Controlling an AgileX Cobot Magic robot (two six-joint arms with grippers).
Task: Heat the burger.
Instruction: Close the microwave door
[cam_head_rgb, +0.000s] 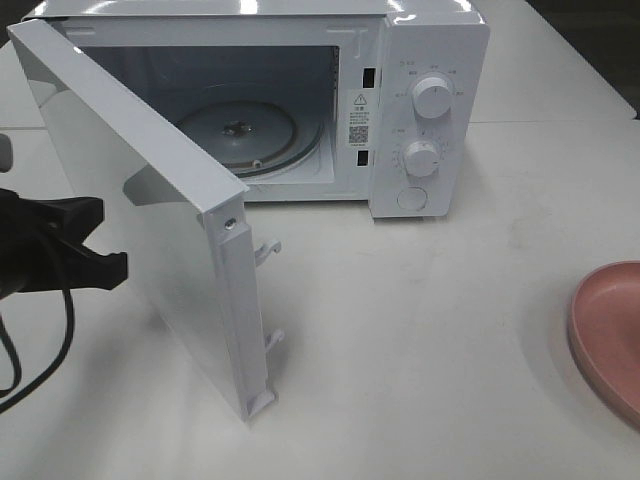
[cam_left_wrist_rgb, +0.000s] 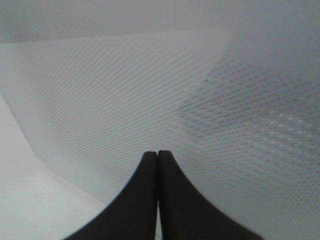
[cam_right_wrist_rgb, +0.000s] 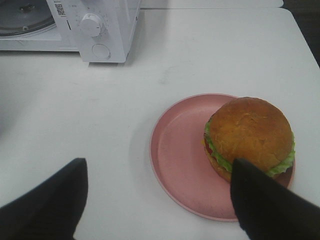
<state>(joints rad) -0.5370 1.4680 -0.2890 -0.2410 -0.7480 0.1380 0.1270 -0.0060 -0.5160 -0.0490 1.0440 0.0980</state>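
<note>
My left gripper is sitting with its fingers pressed together, nothing between them, right up against the outer face of the microwave door, which is hanging wide open. The microwave is showing its glass turntable inside. My right gripper is hovering with fingers spread wide apart (holding nothing) above the white table. The burger is resting on the far side of the pink plate, one black fingertip overlapping its near edge; contact unclear.
</note>
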